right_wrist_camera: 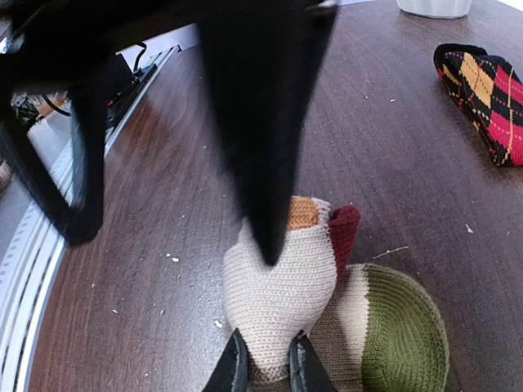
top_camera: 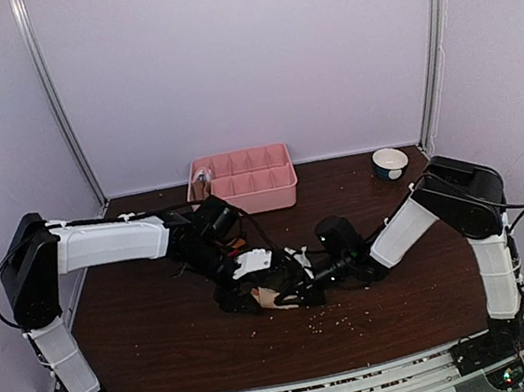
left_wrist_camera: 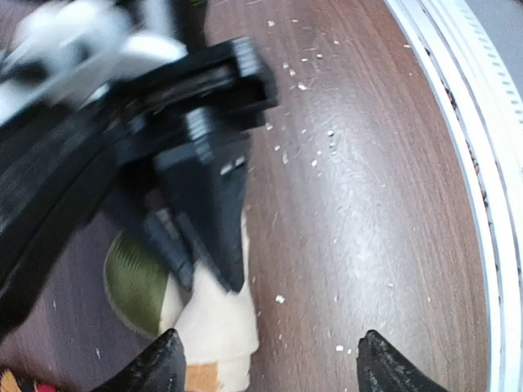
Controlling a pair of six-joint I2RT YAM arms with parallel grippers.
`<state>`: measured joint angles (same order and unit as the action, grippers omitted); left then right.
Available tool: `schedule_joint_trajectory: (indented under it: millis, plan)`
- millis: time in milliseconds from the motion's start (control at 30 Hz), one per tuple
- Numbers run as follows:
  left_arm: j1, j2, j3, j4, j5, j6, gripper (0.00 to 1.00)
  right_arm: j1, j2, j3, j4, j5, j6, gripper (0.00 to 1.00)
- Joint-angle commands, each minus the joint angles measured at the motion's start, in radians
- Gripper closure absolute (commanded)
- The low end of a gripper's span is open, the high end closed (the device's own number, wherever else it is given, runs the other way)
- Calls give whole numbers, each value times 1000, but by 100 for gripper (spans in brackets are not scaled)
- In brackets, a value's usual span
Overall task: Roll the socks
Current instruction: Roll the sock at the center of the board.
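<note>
On the dark wooden desk (top_camera: 153, 327) the two arms reach in from either side and meet near the middle. The left gripper (top_camera: 244, 296) and the right gripper (top_camera: 305, 295) crowd over a small pale sock (top_camera: 272, 298), the left open and empty, the right pinching it. A pink compartment tray (top_camera: 263, 199) sits at the far edge with a small bowl (top_camera: 390, 163) well to its right, and pale crumbs (top_camera: 343, 322) dot the desk on the near side of the grippers.

Left arm (top_camera: 108, 243) extends inward, wrist pitched downward; left gripper (left_wrist_camera: 270, 369) jaws spread wide, gripping nothing; right arm (top_camera: 405, 230) reaches inward and low; right gripper (right_wrist_camera: 266, 367) jaws nearly closed, pinching the cream sock (right_wrist_camera: 278, 294).
</note>
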<state>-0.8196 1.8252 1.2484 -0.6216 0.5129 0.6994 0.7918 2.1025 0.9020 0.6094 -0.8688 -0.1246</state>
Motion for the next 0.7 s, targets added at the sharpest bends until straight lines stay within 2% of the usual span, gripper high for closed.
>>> schedule_joint_trajectory:
  millis: [0,400,500,667]
  plan:
    - [-47,10,-28,86,-81,95,29,-32,140,-48,-343,116,45,100]
    - [-52,132,-12,174,-265,58,52,-46,146,-37,-352,74,70,100]
    - [-52,146,-6,172,-260,60,57,-46,147,-33,-364,69,70,100]
    - [-55,180,28,99,-215,68,89,-46,108,-57,-318,99,91,90]
